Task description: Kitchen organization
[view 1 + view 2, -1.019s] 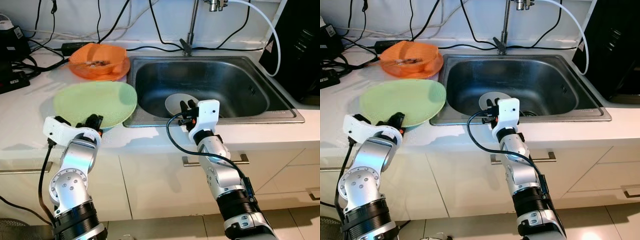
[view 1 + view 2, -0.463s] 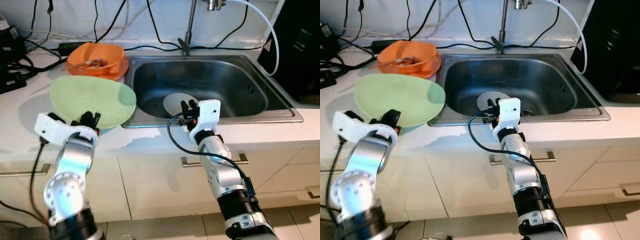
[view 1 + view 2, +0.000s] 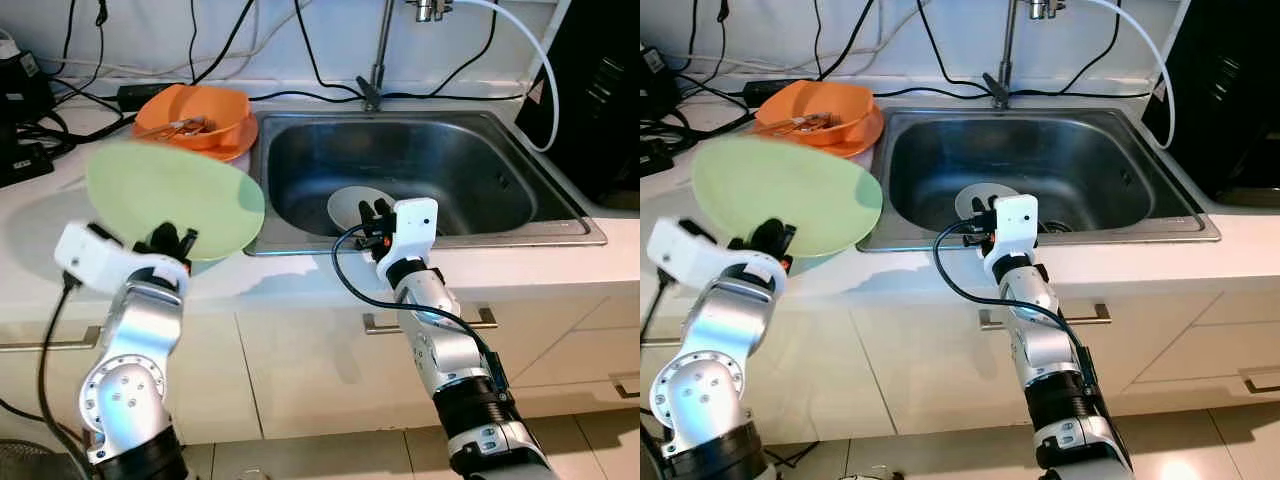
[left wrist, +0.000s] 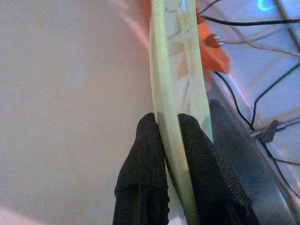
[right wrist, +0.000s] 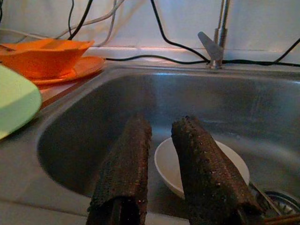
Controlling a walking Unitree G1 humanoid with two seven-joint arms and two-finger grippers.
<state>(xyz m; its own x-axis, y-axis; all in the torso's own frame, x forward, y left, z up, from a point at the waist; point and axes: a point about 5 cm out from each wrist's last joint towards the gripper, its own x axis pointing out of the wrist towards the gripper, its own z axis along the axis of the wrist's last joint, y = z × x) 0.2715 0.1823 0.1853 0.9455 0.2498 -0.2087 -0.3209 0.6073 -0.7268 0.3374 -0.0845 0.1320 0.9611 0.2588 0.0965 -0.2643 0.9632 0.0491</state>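
Observation:
My left gripper is shut on the near rim of a pale green plate, which is lifted and tilted above the white counter left of the sink. In the left wrist view the plate is edge-on, pinched between both black fingers. My right gripper hovers at the sink's front edge, fingers slightly apart and empty, pointing at a white bowl on the sink floor. An orange bowl on an orange plate sits at the back left.
A faucet stands behind the sink, with black cables trailing along the wall. Dark appliances stand at the far left and far right. Cabinet drawers with a handle lie below the counter.
My left gripper has lifted the green plate off the counter and tilted it up; its far edge now hangs higher. The right arm has hardly moved.

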